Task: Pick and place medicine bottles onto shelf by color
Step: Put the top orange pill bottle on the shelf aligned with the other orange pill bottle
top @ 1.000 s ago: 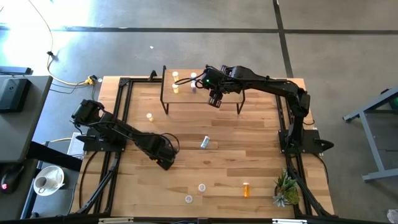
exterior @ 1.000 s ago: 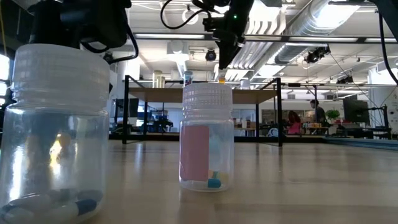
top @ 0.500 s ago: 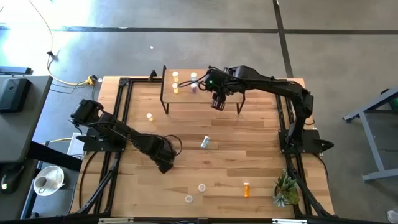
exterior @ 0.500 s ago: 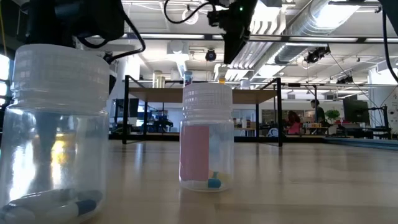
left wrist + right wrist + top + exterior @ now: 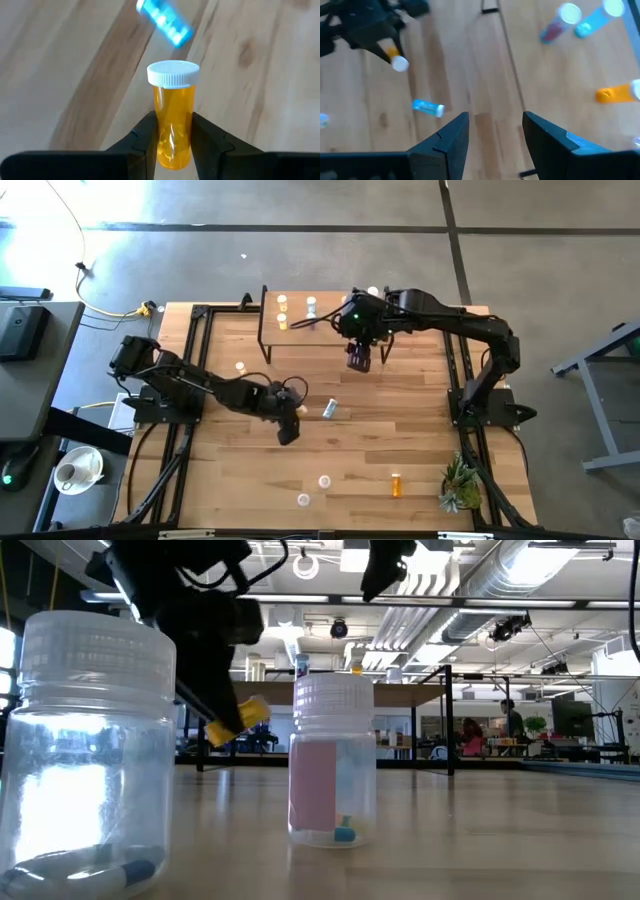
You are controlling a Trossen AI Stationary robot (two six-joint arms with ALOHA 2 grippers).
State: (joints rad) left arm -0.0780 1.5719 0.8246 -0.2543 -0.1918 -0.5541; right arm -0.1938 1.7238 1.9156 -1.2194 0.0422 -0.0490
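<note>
Orange plastic fills the left claw [image 5: 173, 142]: its two dark fingers [image 5: 142, 145] are clamped on the sides of an orange bottle [image 5: 172, 125] with a white cap, held clear of the wooden table [image 5: 400, 430] near its middle. Just beyond the cap, a blue bottle [image 5: 164, 21] lies on its side on the boards; from above it lies just right of the left claw [image 5: 290, 425]. In the low view the held bottle hangs tilted, cap end out to the right. The right claw [image 5: 358, 360] hangs above the table just in front of the shelf [image 5: 330, 328], its fingers [image 5: 445, 137] partly open with nothing between them. On the shelf's left part stand what look like two yellowish bottles [image 5: 282, 312] and a pale one [image 5: 311, 307], though they are too small to tell colours surely. A pale yellow bottle [image 5: 240, 367] stands alone on the table left of the shelf. Near the front edge are a pink bottle [image 5: 324, 480], a clear bottle [image 5: 303, 499] and an orange one lying down [image 5: 396, 483], with a small plant [image 5: 460, 485] at the right corner.
</note>
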